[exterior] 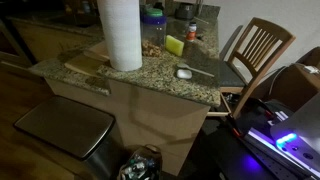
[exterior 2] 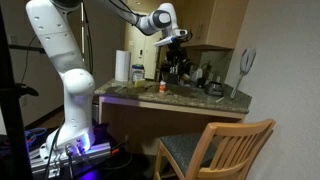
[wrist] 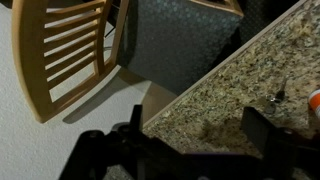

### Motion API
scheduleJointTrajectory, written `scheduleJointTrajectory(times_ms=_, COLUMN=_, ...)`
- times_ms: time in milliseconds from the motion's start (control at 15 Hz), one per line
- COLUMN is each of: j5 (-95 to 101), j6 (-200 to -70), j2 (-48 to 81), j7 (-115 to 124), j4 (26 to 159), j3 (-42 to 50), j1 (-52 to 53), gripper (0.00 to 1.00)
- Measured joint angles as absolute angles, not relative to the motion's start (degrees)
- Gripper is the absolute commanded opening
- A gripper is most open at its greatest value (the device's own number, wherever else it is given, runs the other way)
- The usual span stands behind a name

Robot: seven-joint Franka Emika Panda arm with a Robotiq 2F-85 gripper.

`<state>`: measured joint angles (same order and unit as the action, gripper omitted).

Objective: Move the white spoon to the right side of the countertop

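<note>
The white spoon [exterior: 185, 72] lies on the speckled granite countertop [exterior: 150, 82], near its edge on the chair side, with its thin handle pointing toward the chair. My gripper [exterior 2: 179, 39] hangs high above the countertop [exterior 2: 190, 97], well clear of everything on it. In the wrist view the gripper [wrist: 200, 115] is open and empty, its two dark fingers spread over a corner of the countertop [wrist: 230, 80]. A small object [wrist: 280, 94] at the right of that view may be part of the spoon; I cannot tell.
A tall white paper-towel roll [exterior: 121, 35] stands beside a wooden cutting board [exterior: 88, 62]. A yellow-green sponge [exterior: 175, 45] and bottles [exterior: 153, 20] sit at the back. A wooden chair [exterior: 255, 50] stands beside the counter, and a trash can [exterior: 65, 130] stands below it.
</note>
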<state>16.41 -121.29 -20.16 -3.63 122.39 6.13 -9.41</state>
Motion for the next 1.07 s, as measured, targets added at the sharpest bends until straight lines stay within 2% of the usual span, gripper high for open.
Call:
scheduleJointTrajectory(times_ms=267, j5=16.1, j6=-121.2, j2=-20.3, j7=-5.2, j4=123.0, j3=6.0, j1=-8.3, gripper=1.0)
scheduleJointTrajectory(times_ms=600, j5=10.9, j6=-118.8, j2=-24.9, j7=-12.8, j4=130.1, j3=4.5, j1=-1.2, gripper=1.0)
scheduleJointTrajectory(times_ms=1067, j5=4.6, j6=-100.5, j2=-45.6, j7=-27.0, j4=146.3, j3=5.4, j1=5.5, gripper=1.0)
